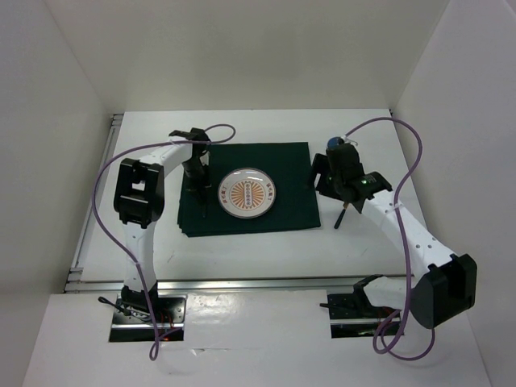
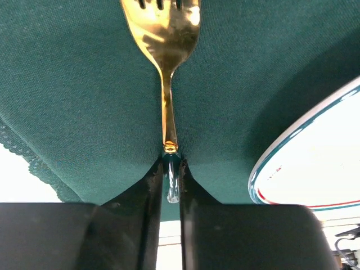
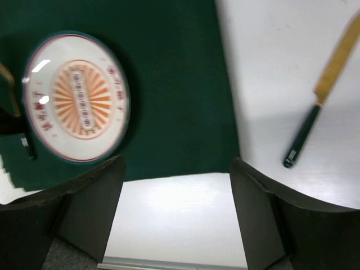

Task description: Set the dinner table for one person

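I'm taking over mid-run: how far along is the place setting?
Done: the green mat lies on the dinner table with the plate at its middle. In hand: the left gripper is pinching the handle end of the fork, which lies on the mat left of the plate. Left: the knife lies on the bare table right of the mat, the right gripper open and empty near it.

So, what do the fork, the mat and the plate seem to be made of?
The fork: likely metal, polished gold finish with mirror-like highlights; its handle end looks dark and glossy, maybe plastic or enamel. The mat: green woven cloth, matte, visible weave, lacy edge. The plate: probably glazed ceramic, glossy white with green and red rim lines.
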